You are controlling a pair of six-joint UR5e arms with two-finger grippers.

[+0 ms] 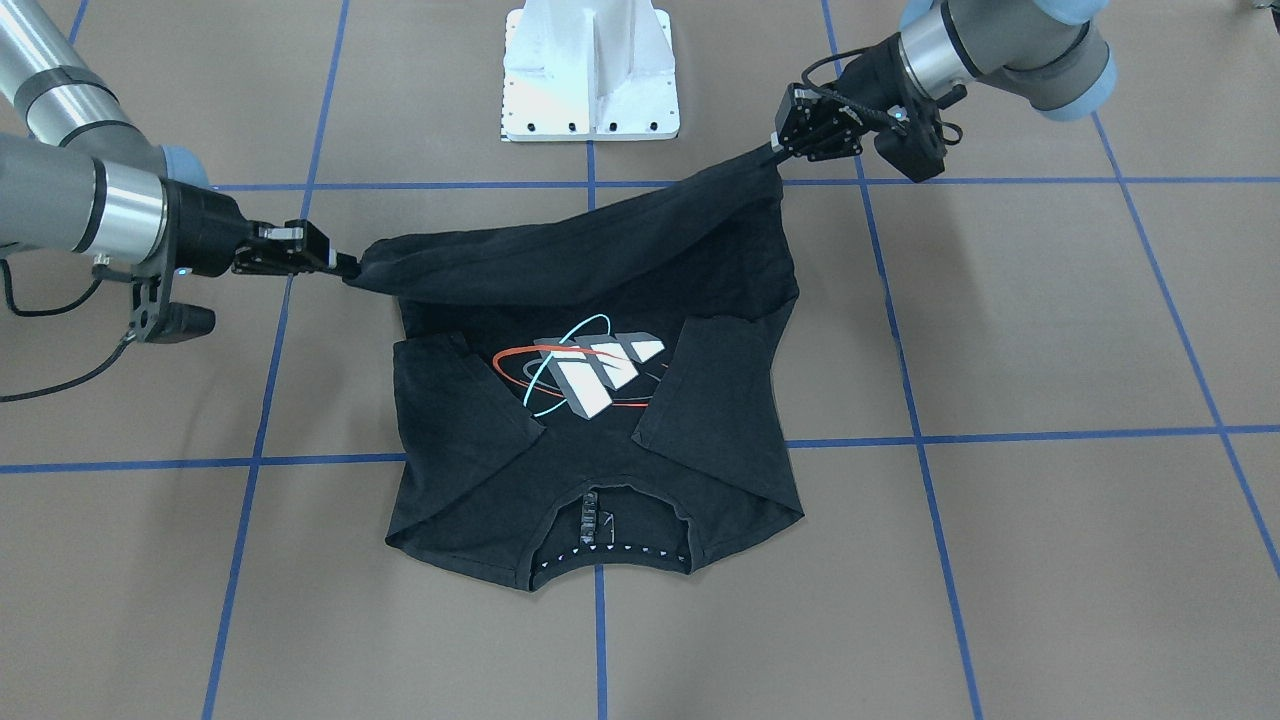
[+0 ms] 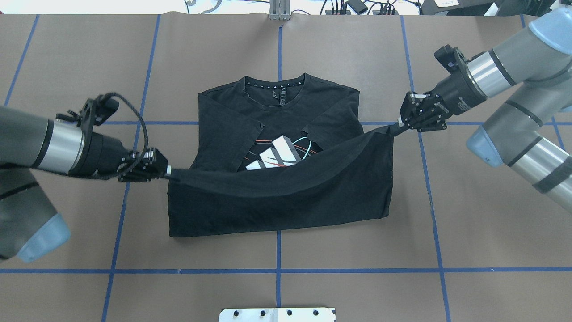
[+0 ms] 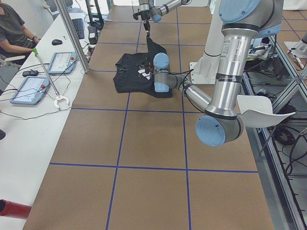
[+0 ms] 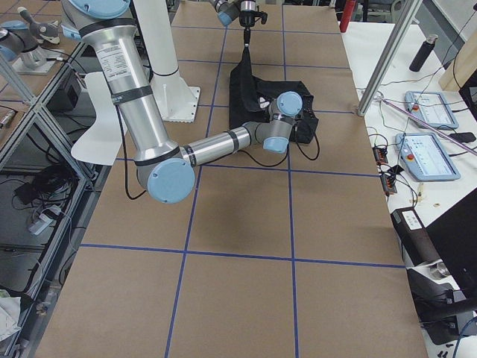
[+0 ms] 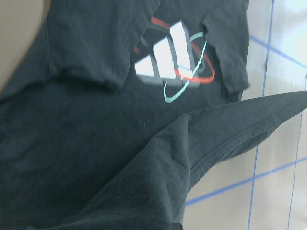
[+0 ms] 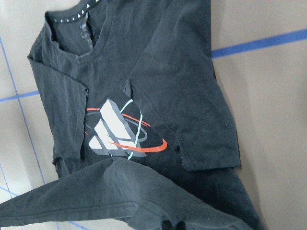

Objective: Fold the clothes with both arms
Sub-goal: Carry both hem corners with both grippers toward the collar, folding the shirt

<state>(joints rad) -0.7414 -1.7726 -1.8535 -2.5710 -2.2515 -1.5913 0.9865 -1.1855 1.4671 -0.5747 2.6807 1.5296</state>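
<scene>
A black T-shirt [image 2: 277, 210] lies on the table with its collar [image 2: 275, 87] on the far side from the robot. Both sleeves are folded in over the front. Its white, red and teal logo [image 1: 590, 372] shows between them. My left gripper [image 2: 169, 171] is shut on one corner of the bottom hem. My right gripper [image 2: 399, 127] is shut on the other corner. The hem hangs between them as a raised, sagging band [image 1: 560, 255] over the lower body of the shirt. The front-facing view puts the left gripper [image 1: 775, 152] on the right and the right gripper [image 1: 345, 268] on the left.
The white pedestal base [image 1: 590, 70] stands at the robot's edge of the table. Blue tape lines [image 2: 278, 270] grid the brown surface. In the exterior left view a person [image 3: 12, 28] sits at a side bench with tablets [image 3: 29, 88] beyond the table.
</scene>
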